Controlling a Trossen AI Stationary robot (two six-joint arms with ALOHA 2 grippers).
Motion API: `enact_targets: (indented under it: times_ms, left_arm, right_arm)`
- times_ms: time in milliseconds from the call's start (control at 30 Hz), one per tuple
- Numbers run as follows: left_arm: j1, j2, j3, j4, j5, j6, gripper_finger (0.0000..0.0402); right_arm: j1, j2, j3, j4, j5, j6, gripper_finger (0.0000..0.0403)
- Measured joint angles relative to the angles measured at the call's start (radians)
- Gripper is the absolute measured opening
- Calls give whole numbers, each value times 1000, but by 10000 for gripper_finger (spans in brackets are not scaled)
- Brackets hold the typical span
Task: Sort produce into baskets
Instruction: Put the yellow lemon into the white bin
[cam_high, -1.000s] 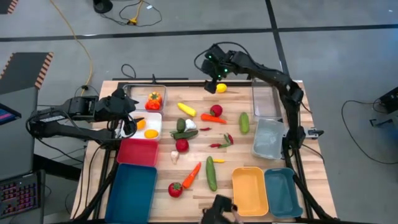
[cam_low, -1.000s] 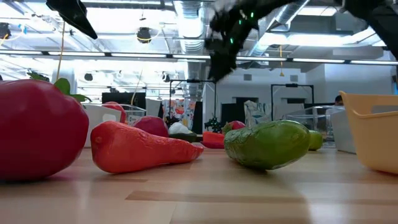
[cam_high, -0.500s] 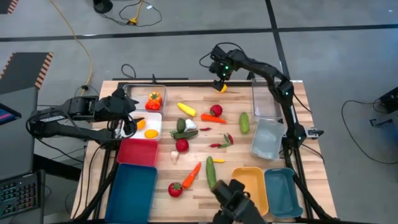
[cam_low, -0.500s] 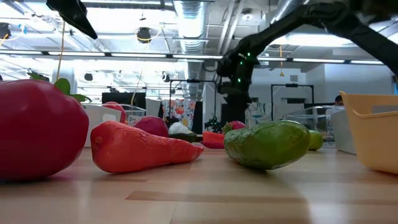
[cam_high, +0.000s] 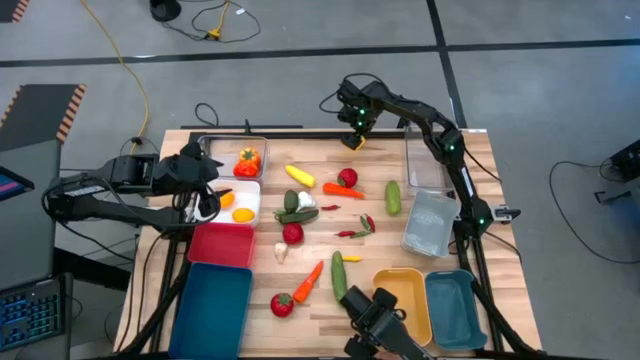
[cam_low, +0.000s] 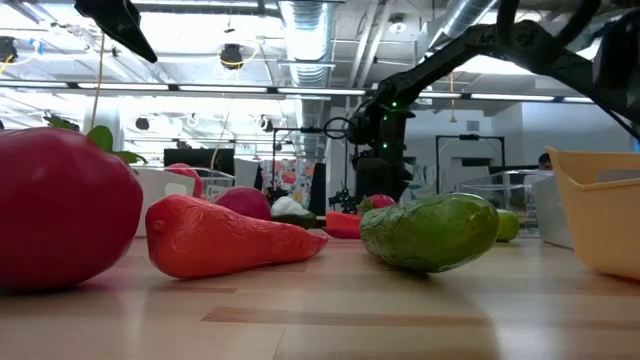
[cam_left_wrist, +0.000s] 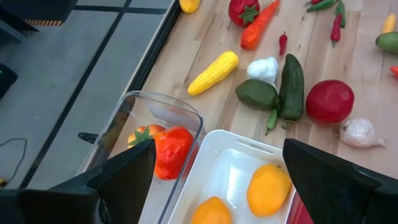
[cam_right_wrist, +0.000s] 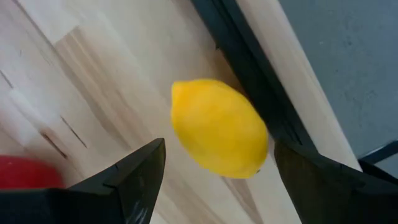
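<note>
So the overhead shot has the right gripper (cam_high: 353, 133) up at the far edge of the table (cam_high: 420, 225), right over the lemon (cam_high: 356, 143), but from up there the arm covers most of it and you only get a sliver of yellow. The right wrist view fixes that: the lemon (cam_right_wrist: 219, 127) sits whole on the wood by the table's dark edge, with the fingers (cam_right_wrist: 134, 180) spread wide on either side and not touching it. In the low view the same gripper (cam_low: 378, 150) is just a dark shape in the back, and the lemon can't be made out there.

The left gripper (cam_high: 205, 195) waits over the white tray (cam_high: 252, 190), fingers open, nothing in them. Its wrist view shows what the top view barely does: two orange fruits (cam_left_wrist: 268, 188) in the white tray and an orange one with a green top and a red one (cam_left_wrist: 171, 149) in the clear tray (cam_left_wrist: 163, 109) beside it, plus a yellow squash (cam_left_wrist: 213, 73), garlic (cam_left_wrist: 263, 68) and a cucumber (cam_left_wrist: 291, 86) out on the table.

The rest of the produce is loose mid-table. The red tray (cam_high: 221, 243), big teal tray (cam_high: 211, 310), yellow tray (cam_high: 401, 305) and small teal tray (cam_high: 455, 308) are at the near side, with two more clear trays (cam_high: 432, 222) on the right.

The low view is mostly blocked by a big tomato (cam_low: 62, 205), a carrot (cam_low: 225, 238) and a cucumber (cam_low: 432, 232) right up close. A dark thing (cam_high: 378, 318) at the near edge in the top view is cut off, can't tell what it is.
</note>
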Motion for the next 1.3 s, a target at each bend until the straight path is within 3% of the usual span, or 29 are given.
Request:
enact_targets:
  times_ms: [967, 1300]
  left_arm:
    - [0, 0, 0, 0, 0, 0, 338]
    - [0, 0, 0, 0, -1, 0, 338]
  right_arm:
    - [43, 64, -1, -15, 50, -7, 325]
    - [48, 64, -1, -19, 49, -7, 259]
